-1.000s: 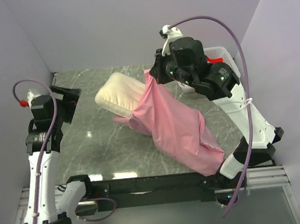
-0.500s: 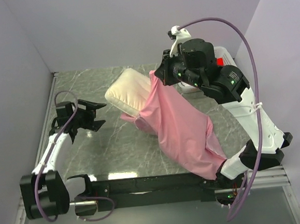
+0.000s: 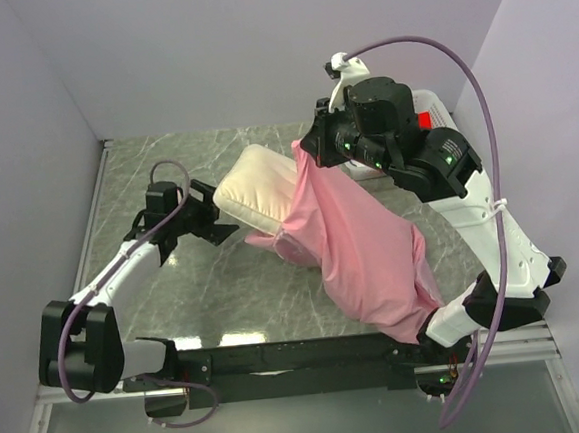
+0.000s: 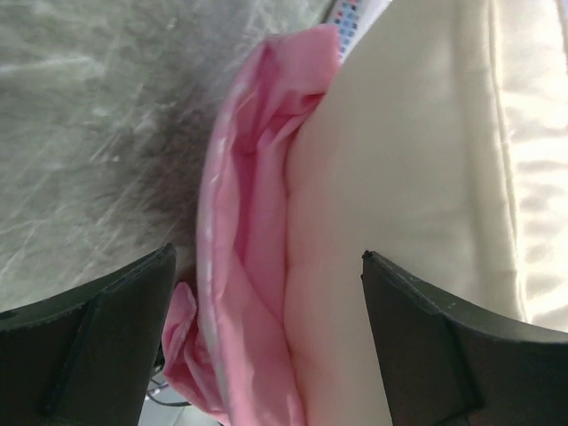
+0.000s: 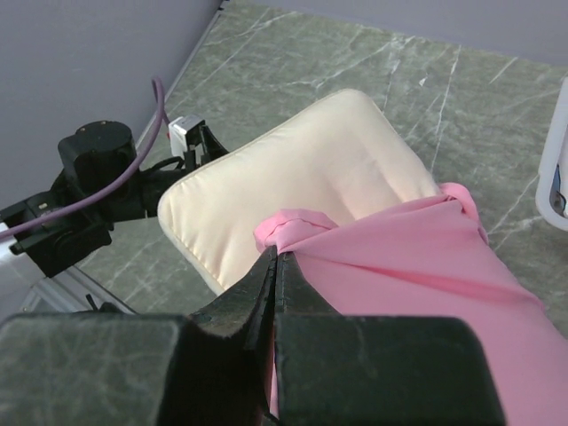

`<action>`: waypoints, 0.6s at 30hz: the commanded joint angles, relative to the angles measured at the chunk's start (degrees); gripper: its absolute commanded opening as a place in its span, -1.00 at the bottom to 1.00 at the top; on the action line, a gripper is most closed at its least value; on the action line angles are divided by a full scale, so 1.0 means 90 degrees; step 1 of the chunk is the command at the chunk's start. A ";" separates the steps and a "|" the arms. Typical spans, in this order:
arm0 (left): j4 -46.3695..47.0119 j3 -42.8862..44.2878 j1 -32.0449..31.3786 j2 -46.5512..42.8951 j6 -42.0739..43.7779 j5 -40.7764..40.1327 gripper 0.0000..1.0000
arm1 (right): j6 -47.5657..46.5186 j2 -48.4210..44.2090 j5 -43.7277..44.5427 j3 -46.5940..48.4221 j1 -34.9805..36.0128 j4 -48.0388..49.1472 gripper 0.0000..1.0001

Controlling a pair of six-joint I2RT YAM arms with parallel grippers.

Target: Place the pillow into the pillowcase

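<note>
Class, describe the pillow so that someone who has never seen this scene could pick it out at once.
Start at the grey-green marble table and look to its middle, where a pink pillowcase hangs from the right gripper. The pillow sticks out of its open end toward the left gripper. It is the only thick, cream-white cushion; the fabric around it is thin and pink.

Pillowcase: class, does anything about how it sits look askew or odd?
The pillowcase sits askew: its top hem is pinched and held up by the right claw, while the lower hem bunches under the pillow, whose end near the open left claw sticks out bare.
</note>
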 commanded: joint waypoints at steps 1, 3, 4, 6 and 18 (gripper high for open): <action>-0.0826 0.0563 0.0165 -0.0095 0.0540 -0.0326 0.81 | -0.0053 -0.0352 0.0148 0.0321 -0.0015 0.0950 -1.00; -0.0654 0.0156 0.0457 -0.0163 0.0473 -0.0045 0.76 | -0.0083 -0.0323 0.0255 0.0361 -0.0006 0.0931 -1.00; -0.0594 0.0008 0.0536 -0.0202 0.0453 0.0045 0.74 | -0.0102 -0.0303 0.0294 0.0399 -0.0005 0.0950 -1.00; -0.0438 -0.0343 0.0634 -0.0261 0.0531 0.0269 0.69 | -0.0151 -0.0264 0.0430 0.0467 -0.0025 0.0921 -1.00; 0.1330 -0.1009 0.0186 -0.0017 -0.0161 0.0905 0.70 | -0.0102 -0.0059 0.0295 0.0556 -0.0064 0.0882 -1.00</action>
